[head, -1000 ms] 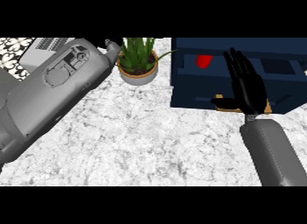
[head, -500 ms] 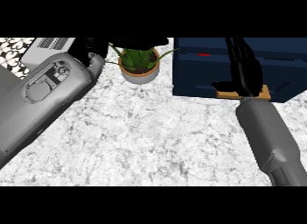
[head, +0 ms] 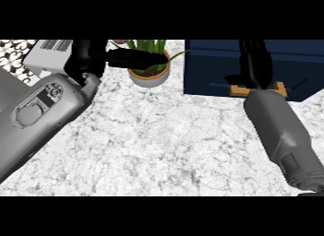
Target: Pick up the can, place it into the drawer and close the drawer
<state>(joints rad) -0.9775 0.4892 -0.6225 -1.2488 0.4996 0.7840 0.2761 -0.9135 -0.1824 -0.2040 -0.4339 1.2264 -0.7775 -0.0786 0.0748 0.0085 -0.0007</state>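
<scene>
the can isn't seen anywhere in this frame, so where it sits can't be told. the dark blue drawer [head: 287, 64] is found in the upper right of the frame, its top cut off by the frame edge, and a small orange-tan handle [head: 281, 90] is seen at its lower front edge, partly covered by the arm.

the right hand [head: 255, 60] is laid over the drawer front, black and stretched upward toward the top edge of the frame, just above that handle. whether anything is gripped can't be told, since the fingers are lost against the dark drawer and run out of view. the grey right forearm [head: 287, 133] is seen running down from the handle to the lower right corner.

further left, a potted plant [head: 149, 69] in a grey pot with an orange-brown rim is placed at top centre, just beside the drawer's left edge, green leaves sticking up. the left hand [head: 123, 57] is seen at the upper left, with black fingers reaching sideways across the pot's rim; if they're apart or together can't be made out. the big grey left forearm [head: 35, 120] is spread across the left side.

everything is sat on a white marbled counter [head: 164, 152]. a light grey appliance with vent slots [head: 45, 53] is tucked in the upper left corner.
</scene>
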